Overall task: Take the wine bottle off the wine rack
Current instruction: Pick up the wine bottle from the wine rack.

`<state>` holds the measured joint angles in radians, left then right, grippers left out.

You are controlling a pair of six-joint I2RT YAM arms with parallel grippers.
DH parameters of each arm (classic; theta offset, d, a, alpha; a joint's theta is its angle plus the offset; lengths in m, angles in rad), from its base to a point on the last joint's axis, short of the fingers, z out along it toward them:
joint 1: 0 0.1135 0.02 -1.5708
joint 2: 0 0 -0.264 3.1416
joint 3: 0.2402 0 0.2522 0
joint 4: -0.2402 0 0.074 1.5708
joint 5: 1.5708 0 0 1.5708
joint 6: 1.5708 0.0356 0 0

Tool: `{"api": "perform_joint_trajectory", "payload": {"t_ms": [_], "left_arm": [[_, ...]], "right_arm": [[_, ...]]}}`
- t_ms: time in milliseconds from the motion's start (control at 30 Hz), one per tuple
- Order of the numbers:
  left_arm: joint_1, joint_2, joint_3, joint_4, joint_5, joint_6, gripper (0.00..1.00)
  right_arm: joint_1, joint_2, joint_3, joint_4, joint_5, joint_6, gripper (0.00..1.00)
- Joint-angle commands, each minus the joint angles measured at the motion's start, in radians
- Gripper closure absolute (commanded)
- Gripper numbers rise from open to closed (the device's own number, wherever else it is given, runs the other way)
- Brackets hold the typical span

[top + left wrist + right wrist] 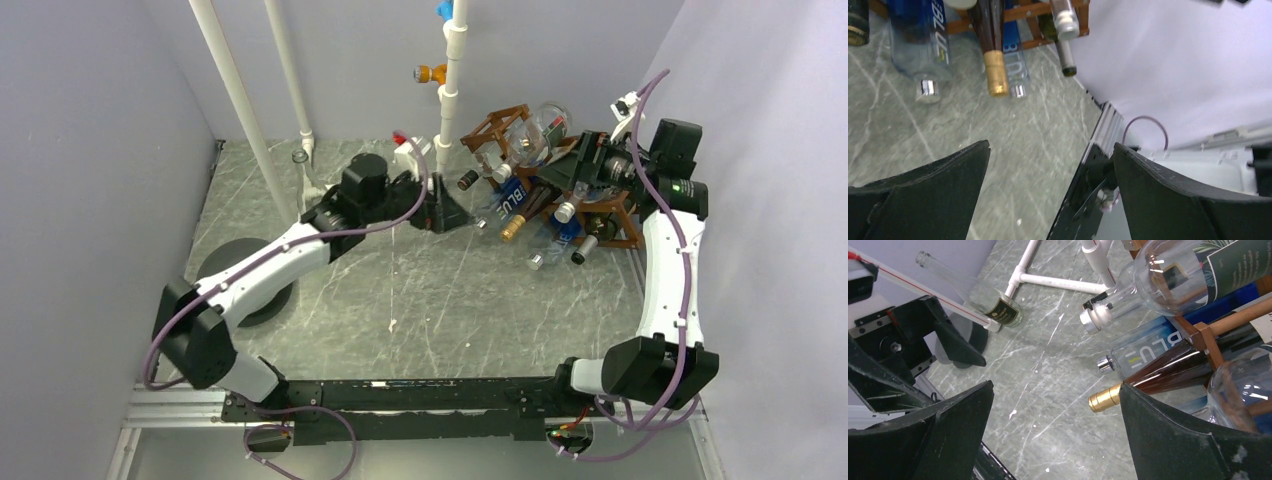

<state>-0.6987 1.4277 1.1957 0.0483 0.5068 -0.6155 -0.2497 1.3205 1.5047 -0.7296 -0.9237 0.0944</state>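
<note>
The brown wooden wine rack (497, 122) stands at the back right, packed with several bottles lying neck-down toward the table. A dark brown wine bottle with a gold foil cap (513, 228) pokes out of its front, next to a clear blue-labelled bottle (510, 200). My left gripper (452, 215) is open and empty, just left of the rack's bottle necks. My right gripper (575, 170) is open and empty, hovering over the rack. In the right wrist view the gold cap (1104, 397) lies beside my right finger (1188, 440). The left wrist view shows the gold-capped bottle (994, 75) far ahead.
White PVC pipes (450, 80) rise to the left of the rack. A clear empty bottle (998, 307) stands by the pipe foot at the back left. A black disc (235, 275) lies at the left. Grey walls close in on both sides. A metal rail (400, 400) runs along the near edge.
</note>
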Motion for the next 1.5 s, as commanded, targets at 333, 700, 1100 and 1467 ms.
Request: {"api": "perform_joint_trajectory", "payload": {"t_ms": [333, 700, 1100, 1467], "left_arm": [[-0.045, 0.361, 0.54, -0.252, -0.33, -0.094, 0.02], [-0.044, 0.488, 0.647, -0.126, -0.256, -0.031, 0.01], [0.015, 0.559, 0.667, -0.037, -0.14, -0.064, 0.0], [0.047, 0.623, 0.715, -0.007, -0.063, -0.131, 0.0]], "right_arm": [[-0.106, -0.075, -0.055, 0.087, -0.09, 0.039, 0.0], [-0.172, -0.114, -0.096, 0.108, -0.153, 0.039, 0.0], [-0.189, -0.129, -0.107, 0.111, -0.164, 0.036, 0.0], [-0.195, -0.13, -0.11, 0.118, -0.163, 0.038, 0.0]]}}
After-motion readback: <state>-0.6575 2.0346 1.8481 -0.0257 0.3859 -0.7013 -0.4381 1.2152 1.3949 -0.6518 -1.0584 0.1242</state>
